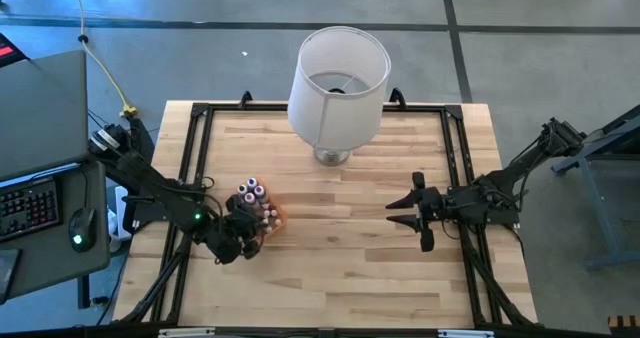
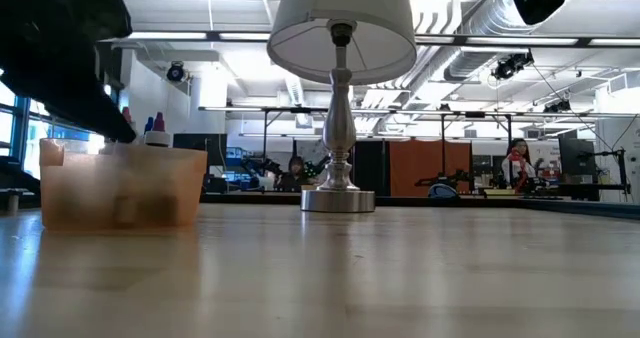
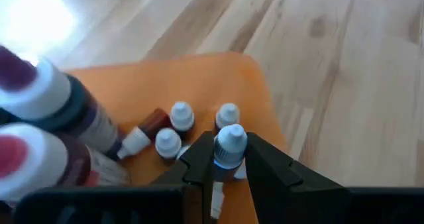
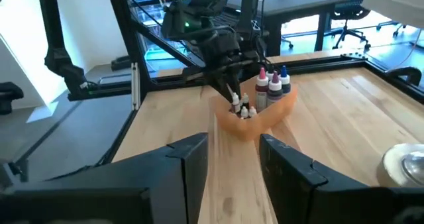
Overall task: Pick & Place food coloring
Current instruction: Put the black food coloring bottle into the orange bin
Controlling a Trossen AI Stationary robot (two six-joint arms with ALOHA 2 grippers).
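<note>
A deep orange bin (image 1: pixel 272 218) lies on the table's left half and holds the food coloring. There are larger bottles with purple, red and blue tops (image 4: pixel 271 83) and several tiny white-capped bottles (image 3: pixel 173 128). My left gripper (image 1: pixel 250 228) reaches into the bin from its left near side. It is shut on one tiny white-capped bottle (image 3: pixel 230 144). The bin also shows in the low view (image 2: pixel 120 186), under the dark left arm. My right gripper (image 1: pixel 402 214) is open and empty above the table's right half, pointing toward the bin. My left gripper pinches the tiny bottle just below its white cap (image 3: pixel 228 159) between its two fingertips (image 3: pixel 199 159). The fingers slant down into the bin from the table's left near side. The bottle stands upright among the others. Whether its base still rests on the tray is hidden by the fingers.
A table lamp with a big white shade (image 1: pixel 338 78) stands on its metal foot (image 1: pixel 332 156) at the far middle of the table. A black frame (image 1: pixel 200 138) runs around the tabletop. Bare wood lies between the bin and my right gripper. People and desks show in the room behind.
</note>
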